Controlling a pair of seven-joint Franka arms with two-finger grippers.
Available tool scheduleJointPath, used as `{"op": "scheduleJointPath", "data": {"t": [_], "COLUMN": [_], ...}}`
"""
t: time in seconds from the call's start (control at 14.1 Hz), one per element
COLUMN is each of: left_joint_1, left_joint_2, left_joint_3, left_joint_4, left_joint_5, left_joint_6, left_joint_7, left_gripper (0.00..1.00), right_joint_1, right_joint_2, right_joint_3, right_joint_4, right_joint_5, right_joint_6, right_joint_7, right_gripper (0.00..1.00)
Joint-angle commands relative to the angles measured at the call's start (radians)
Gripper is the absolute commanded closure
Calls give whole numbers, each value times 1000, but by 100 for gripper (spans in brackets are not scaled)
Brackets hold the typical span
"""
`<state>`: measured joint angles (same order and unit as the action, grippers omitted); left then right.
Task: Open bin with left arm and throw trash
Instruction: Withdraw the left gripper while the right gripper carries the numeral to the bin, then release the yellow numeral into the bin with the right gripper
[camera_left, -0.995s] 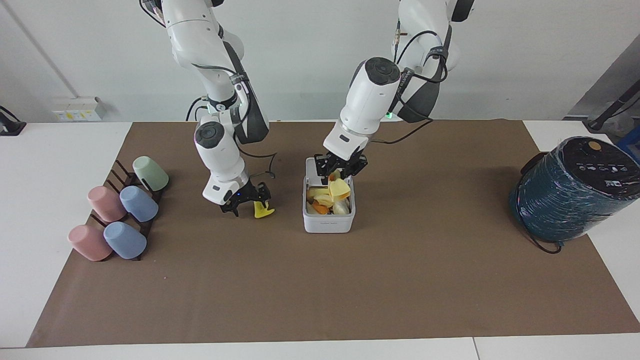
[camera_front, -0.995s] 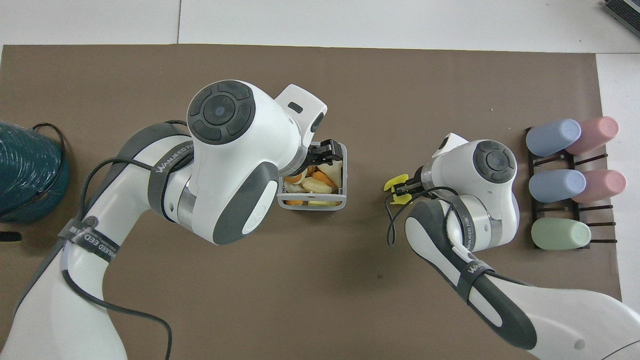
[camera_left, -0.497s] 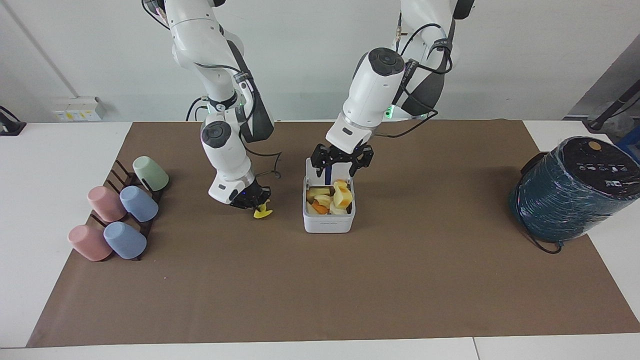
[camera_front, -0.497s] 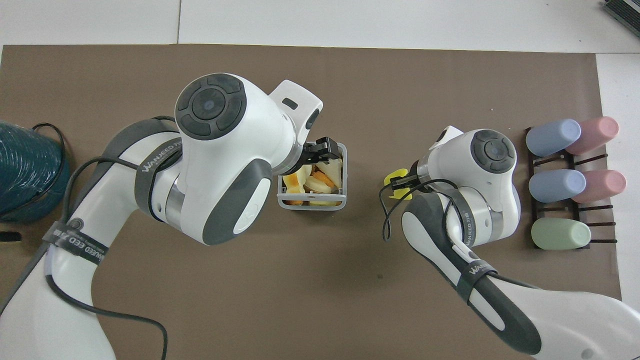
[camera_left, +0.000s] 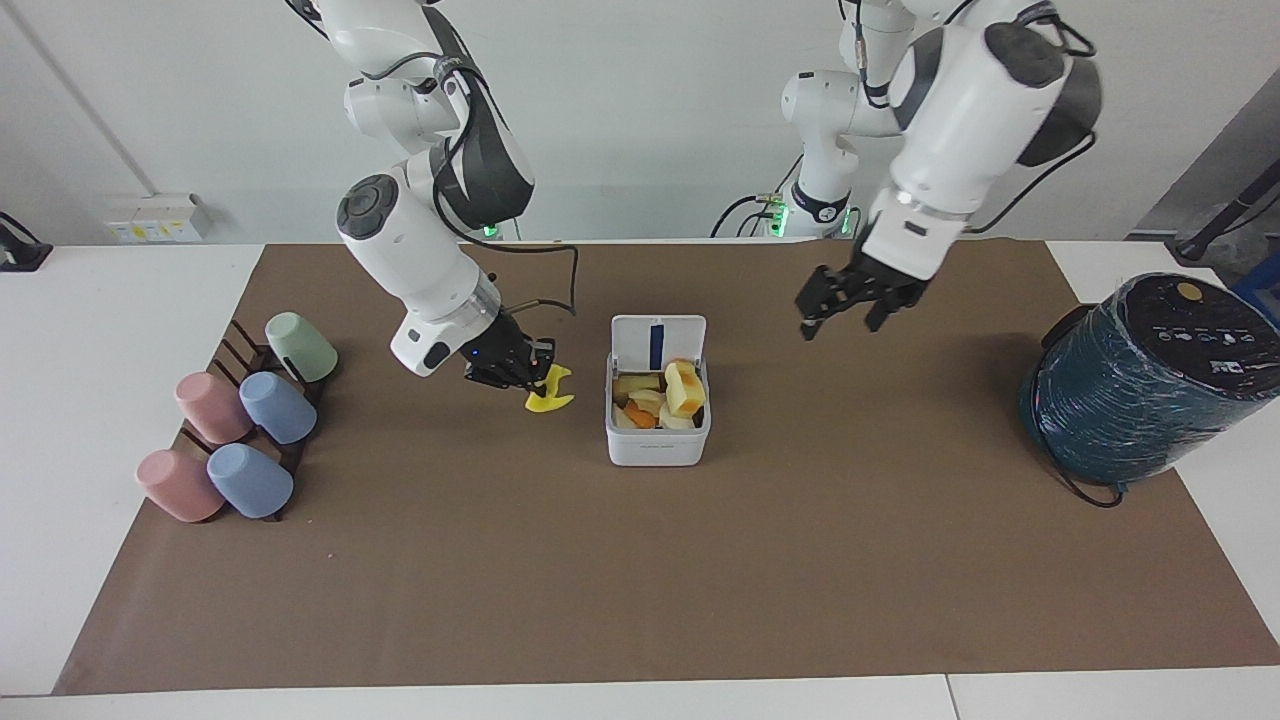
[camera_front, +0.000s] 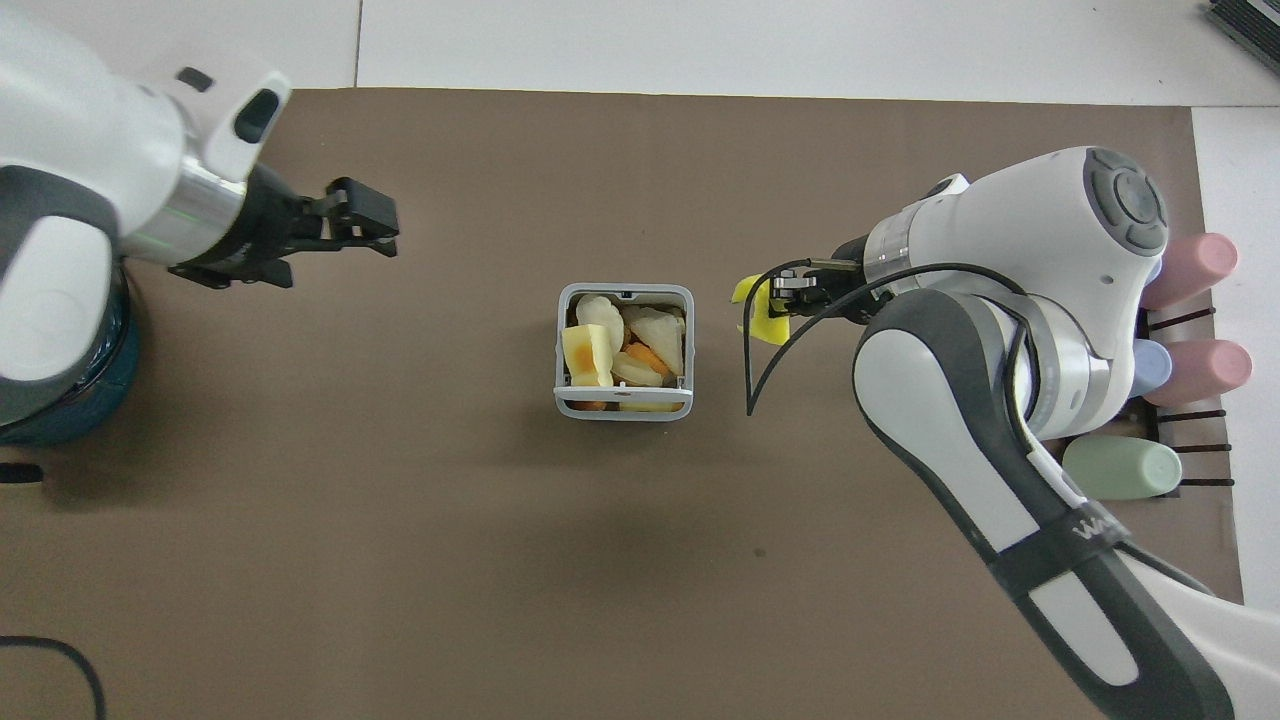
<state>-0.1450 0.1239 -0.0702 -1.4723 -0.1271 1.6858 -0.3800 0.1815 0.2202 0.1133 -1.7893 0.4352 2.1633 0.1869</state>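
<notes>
The white bin stands mid-table with its lid raised upright on the side nearer the robots. It holds several food scraps, among them a yellow-orange bread-like chunk and a pale cream lump. The overhead view shows the bin's grey rim and the chunk. My right gripper is shut on the bright yellow jagged piece and holds it above the mat beside the bin, toward the right arm's end. The overhead view also shows that gripper and the piece. My left gripper is open and empty in the air over the mat toward the left arm's end, and it also shows from above.
A big dark-teal wrapped cylinder stands at the left arm's end of the table and also shows in the overhead view. A dark rack with several pastel cups lies at the right arm's end, and a green cup shows from above.
My left gripper has left the bin's opening, risen and swung toward the left arm's end. My right gripper has lifted the yellow piece and moved it closer to the bin.
</notes>
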Motion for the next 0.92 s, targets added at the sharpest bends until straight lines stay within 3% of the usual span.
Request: {"op": "scheduleJointPath", "data": {"t": [0.0,0.28,0.57,0.64,0.78,0.85], "left_joint_1": [108,179,177,179,193,193], "left_joint_2": [-30,-52,-67,-73,-101,-108], "left_joint_3": [-14,-8,-2,0,1,1], "left_joint_4": [-16,-19,-48,-65,-129,-147], "left_joint_5": [94,170,219,221,219,219], "left_joint_6": [-60,-109,-94,-63,0,21], "left_joint_7": [128,254,262,288,309,309], "left_gripper": [0,0,0,0,0,0], "right_joint_1": [77,205,214,214,202,197], "right_joint_2": [30,64,67,71,74,74], "right_joint_3": [6,6,6,5,5,5], "right_joint_4": [11,-4,-50,-51,-48,-44], "right_joint_5": [75,89,86,85,79,71], "right_joint_6": [134,250,251,254,253,254], "right_joint_7": [148,273,264,263,261,261], "right_gripper": [100,100,100,94,56,23]}}
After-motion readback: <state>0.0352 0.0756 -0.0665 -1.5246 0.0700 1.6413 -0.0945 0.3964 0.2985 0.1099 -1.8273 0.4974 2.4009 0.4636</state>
